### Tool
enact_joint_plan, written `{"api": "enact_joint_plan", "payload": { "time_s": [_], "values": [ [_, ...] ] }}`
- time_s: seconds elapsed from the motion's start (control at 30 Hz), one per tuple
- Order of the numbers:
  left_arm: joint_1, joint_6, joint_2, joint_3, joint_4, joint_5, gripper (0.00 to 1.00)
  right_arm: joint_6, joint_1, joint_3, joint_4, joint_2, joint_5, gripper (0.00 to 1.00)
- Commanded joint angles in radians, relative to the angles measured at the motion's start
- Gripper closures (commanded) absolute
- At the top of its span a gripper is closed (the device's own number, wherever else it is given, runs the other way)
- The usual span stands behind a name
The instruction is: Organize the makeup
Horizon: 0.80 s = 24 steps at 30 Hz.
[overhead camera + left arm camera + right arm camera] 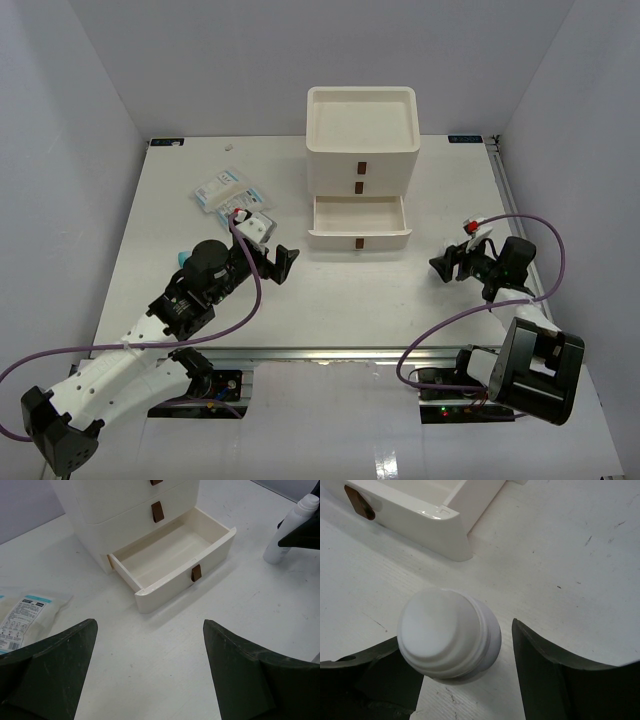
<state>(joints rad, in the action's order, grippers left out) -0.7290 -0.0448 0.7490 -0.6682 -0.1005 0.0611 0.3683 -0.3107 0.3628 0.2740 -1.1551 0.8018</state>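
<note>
On the right side of the table (pixel 350 300) we see the right gripper (pixel 456 632) w/ a slim white tube (pixel 447 635) standing upright btwn its fingers. The wrist cam looks down on the tube's round ribbed cap: one finger sits against it, the other stands off w/ bare table showing in the gap. So the jaws are round the tube but not clamped on it, and it rests on the table on its own.

Just left of the tube is the corner of the pulled-out bottom drawer (pixel 358 238) of the white drawer box (pixel 360 130). We see nothing inside that drawer, and the two drawers above it are closed.

The left gripper (pixel 275 262) hovers near the drawer's left front, jaws spread wide w/ nothing in them. Its cam looks across the drawer to the tube on the far side.

Clear packets (pixel 228 190) w/ white-blue contents lie flat at back left, well apart from the tube. A small teal item (pixel 182 258) peeks out beside the left arm; too small for us to ID.
</note>
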Motion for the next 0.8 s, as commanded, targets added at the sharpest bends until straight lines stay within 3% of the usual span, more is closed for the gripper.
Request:
{"api": "enact_joint_plan", "payload": {
  "time_s": [0.0,0.13,0.3,0.5,0.57,0.77],
  "values": [
    [0.006,-0.007,-0.008,0.002,0.009,-0.02,0.02,0.022,0.005,0.063,-0.031,-0.011,0.011,0.49],
    [0.005,-0.007,-0.008,0.005,0.01,-0.017,0.02,0.074,0.006,0.101,-0.123,0.0,0.014,0.71],
    [0.006,-0.007,-0.008,0.004,0.011,-0.019,0.02,0.141,0.049,0.165,-0.258,0.096,-0.019,0.77],
    [0.014,-0.006,-0.001,0.005,0.011,-0.019,0.02,0.286,0.301,0.332,-0.44,0.168,-0.227,0.81],
    [0.019,-0.007,-0.002,0.007,0.01,-0.013,0.02,0.323,0.442,0.424,-0.492,0.125,-0.345,0.82],
    [0.031,-0.01,0.0,0.01,0.01,0.004,0.02,0.403,0.674,0.614,-0.523,-0.059,-0.633,0.83]
  ]
}}
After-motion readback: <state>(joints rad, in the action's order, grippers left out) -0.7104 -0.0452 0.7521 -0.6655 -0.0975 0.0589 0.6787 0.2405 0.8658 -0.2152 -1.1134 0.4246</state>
